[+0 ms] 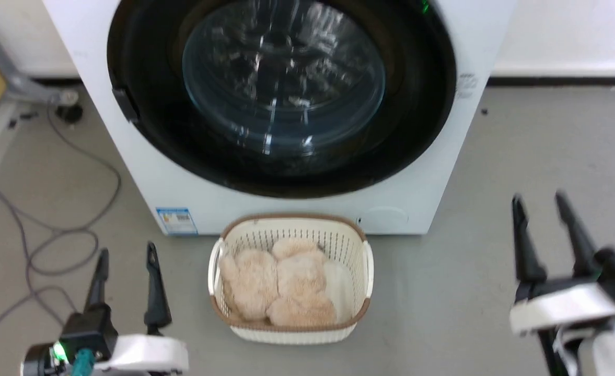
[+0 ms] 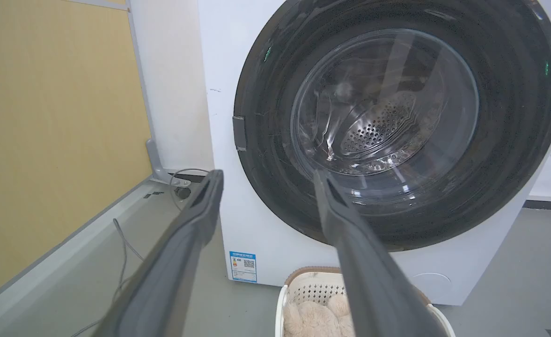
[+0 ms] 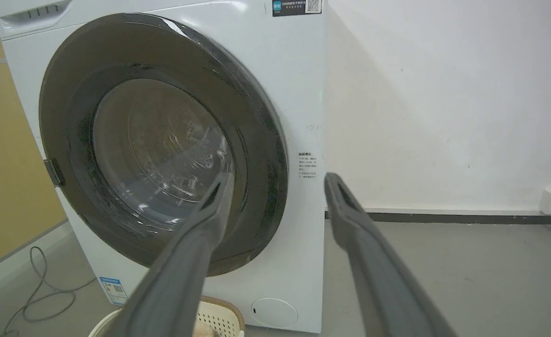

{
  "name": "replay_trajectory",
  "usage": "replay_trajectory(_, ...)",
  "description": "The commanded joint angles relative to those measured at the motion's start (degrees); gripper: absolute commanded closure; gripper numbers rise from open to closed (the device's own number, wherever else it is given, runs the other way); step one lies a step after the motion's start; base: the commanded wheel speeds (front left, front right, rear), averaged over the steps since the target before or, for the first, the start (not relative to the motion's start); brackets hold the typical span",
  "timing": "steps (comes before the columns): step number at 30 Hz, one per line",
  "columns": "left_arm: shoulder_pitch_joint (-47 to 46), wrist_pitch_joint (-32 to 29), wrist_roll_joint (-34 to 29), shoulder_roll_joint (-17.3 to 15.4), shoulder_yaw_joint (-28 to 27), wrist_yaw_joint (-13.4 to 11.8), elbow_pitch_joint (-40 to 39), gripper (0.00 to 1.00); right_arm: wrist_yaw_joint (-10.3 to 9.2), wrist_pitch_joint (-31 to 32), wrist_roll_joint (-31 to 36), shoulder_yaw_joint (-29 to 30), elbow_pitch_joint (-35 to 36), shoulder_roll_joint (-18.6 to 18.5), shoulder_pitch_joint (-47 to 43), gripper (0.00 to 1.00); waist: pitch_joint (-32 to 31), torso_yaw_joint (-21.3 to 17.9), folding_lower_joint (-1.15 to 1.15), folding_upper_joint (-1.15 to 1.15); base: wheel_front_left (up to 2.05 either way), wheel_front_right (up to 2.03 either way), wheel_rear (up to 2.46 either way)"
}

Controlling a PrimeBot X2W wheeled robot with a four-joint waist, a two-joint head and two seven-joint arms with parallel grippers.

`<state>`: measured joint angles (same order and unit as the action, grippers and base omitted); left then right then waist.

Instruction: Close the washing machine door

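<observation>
Looking shut already, flat on the front of the washing machine (image 1: 422, 177) at the far side: washing machine door (image 1: 281, 89), likely heavy, hard, slippery, glass breakable, best pushed on its black edge by the left catch (image 1: 125, 104); left end effector (image 1: 127, 250) and right end effector (image 1: 538, 197) spread wide, empty.

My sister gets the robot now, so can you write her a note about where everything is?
Left gripper: open, holding nothing, low and back from the washer.
Right gripper: open, holding nothing, off to the washer's right side, not touching it.
Door: looks shut, lying flush on the washer's front in both wrist views.
Basket: on the floor right in front of the washer, between the two arms.
Done: the door appears closed.
Left: probably nothing. The pictures cannot show whether it has latched, so a gentle press might be worth it.
</observation>
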<state>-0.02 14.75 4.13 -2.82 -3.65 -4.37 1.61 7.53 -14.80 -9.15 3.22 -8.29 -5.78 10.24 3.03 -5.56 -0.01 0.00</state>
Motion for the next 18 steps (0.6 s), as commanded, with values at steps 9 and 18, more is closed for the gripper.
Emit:
replay_trajectory(9,2.9,0.2,0.2,-0.1,1.4,0.6,0.8,0.00,-0.04,-0.2,0.6,-0.2,-0.5,2.0,-6.8,0.00,-3.2,-1.4,0.01,0.00,0.00,0.00,0.00)
replay_trajectory(18,2.7,-0.1,0.2,0.0,1.5,0.5,1.0,1.00,0.01,0.1,0.6,0.6,0.0,2.3,-7.5,1.00,-3.4,-1.8,0.01,0.00,0.00,0.00,0.00)
